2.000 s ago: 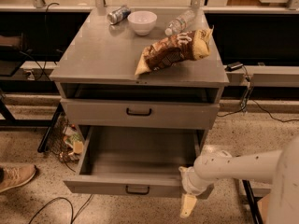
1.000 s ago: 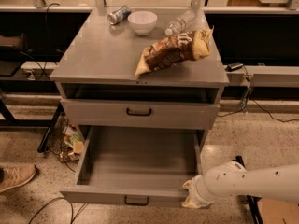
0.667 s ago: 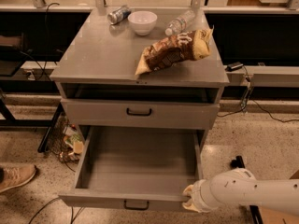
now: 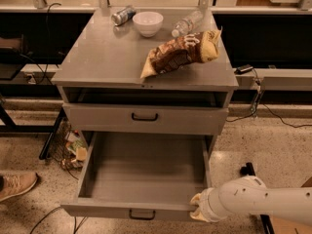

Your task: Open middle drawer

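The middle drawer (image 4: 146, 179) is a wide grey metal drawer that stands pulled far out of the cabinet, showing its plain grey inside. Its low front panel carries a small black bar handle (image 4: 142, 214) at the centre. My gripper (image 4: 197, 207), at the end of a white arm coming in from the lower right, sits against the front right corner of that drawer, to the right of the handle. Above it the taller-fronted grey drawer (image 4: 145, 119) with a larger handle is shut.
On the cabinet top (image 4: 97, 57) lie a brown snack bag (image 4: 181, 53), a white bowl (image 4: 147, 22), a can (image 4: 123, 14) and a plastic bottle (image 4: 187, 22). A person's shoe (image 4: 15, 186) is at the left on the floor. Clutter (image 4: 73, 147) lies beside the cabinet's left side.
The middle drawer has slid further out toward the camera. My gripper and arm have moved forward with its front right corner.
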Motion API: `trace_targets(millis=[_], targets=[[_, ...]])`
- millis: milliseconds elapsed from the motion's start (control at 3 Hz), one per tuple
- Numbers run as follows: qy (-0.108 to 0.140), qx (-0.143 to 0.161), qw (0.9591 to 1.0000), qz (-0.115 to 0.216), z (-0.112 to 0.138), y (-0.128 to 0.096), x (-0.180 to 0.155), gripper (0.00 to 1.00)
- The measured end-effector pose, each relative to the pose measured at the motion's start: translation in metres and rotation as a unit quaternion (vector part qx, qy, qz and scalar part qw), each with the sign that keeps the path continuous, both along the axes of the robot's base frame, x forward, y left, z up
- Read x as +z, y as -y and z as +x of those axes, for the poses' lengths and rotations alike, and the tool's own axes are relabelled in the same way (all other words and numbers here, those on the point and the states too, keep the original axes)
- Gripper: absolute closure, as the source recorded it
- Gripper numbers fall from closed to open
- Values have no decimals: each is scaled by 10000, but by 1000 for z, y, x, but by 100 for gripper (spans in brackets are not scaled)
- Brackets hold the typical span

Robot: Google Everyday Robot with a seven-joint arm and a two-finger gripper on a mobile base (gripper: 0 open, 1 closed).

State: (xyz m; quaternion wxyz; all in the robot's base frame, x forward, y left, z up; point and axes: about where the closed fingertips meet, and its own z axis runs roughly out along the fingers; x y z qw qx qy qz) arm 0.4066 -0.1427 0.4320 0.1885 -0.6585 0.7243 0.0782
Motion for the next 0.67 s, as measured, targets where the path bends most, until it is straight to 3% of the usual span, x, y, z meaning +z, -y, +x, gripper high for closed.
trace_targets(millis=[667], targets=[[-16,12,10000,5,-1,-1,-1,16]])
